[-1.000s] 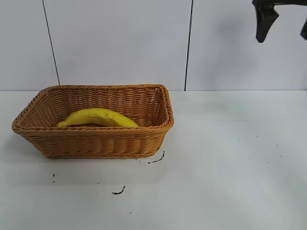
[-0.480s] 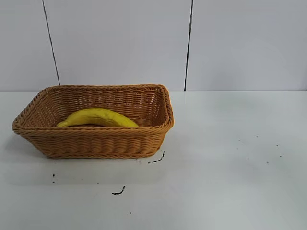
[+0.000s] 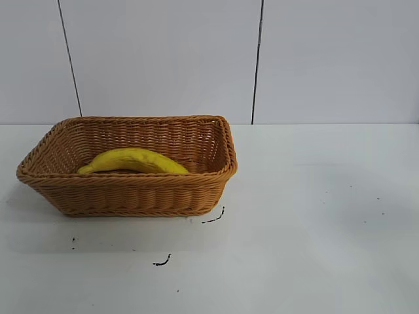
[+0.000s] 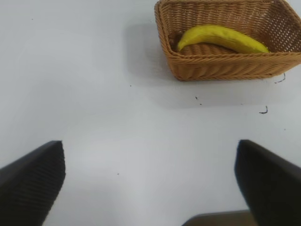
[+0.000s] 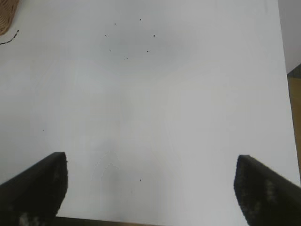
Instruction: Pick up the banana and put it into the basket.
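The yellow banana (image 3: 134,160) lies lengthwise inside the tan wicker basket (image 3: 131,193) at the table's left; the left wrist view also shows the banana (image 4: 221,37) resting in the basket (image 4: 216,66). Neither arm appears in the exterior view. My left gripper (image 4: 150,162) hangs open over bare white table, well away from the basket, with nothing between its fingers (image 4: 33,181). My right gripper (image 5: 151,172) is open and empty above the table's right part; only a corner of the basket (image 5: 7,16) shows in its view.
Small black marks (image 3: 213,217) dot the white table in front of the basket. The table's edge (image 5: 290,94) runs along one side of the right wrist view. A white panelled wall (image 3: 255,59) stands behind.
One second ago the right gripper showed at the exterior view's top right corner; it has since left that view. Banana and basket have not moved.
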Robot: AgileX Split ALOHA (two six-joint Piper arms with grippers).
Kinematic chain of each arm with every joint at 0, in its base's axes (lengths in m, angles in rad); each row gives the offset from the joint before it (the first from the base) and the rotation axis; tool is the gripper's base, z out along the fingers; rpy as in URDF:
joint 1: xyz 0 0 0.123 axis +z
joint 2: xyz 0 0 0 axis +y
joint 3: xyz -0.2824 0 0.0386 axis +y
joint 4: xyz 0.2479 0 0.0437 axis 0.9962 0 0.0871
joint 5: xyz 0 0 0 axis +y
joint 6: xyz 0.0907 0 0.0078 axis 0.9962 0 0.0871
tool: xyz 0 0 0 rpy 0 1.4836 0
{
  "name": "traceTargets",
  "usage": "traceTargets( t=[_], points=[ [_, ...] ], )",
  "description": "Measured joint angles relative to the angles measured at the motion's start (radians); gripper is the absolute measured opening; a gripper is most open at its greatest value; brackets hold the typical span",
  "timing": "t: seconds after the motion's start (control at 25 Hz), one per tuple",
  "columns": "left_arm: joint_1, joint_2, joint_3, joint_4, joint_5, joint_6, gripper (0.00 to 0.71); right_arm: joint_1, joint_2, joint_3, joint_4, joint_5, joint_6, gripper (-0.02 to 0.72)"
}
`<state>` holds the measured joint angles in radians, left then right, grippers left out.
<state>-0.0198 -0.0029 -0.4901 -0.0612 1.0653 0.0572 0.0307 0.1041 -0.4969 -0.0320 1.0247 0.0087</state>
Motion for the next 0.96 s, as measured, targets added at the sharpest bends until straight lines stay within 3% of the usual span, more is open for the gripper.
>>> traceTargets(
  t=[0.2,0.96],
  points=[
    [0.0,0.0,0.0,0.0,0.0,0.0,0.695,0.0,-0.106,0.001,0.006,-0.003,0.0,0.689],
    [0.0,0.0,0.0,0.0,0.0,0.0,0.695,0.0,-0.11,0.001,0.012,-0.003,0.0,0.689]
  ],
)
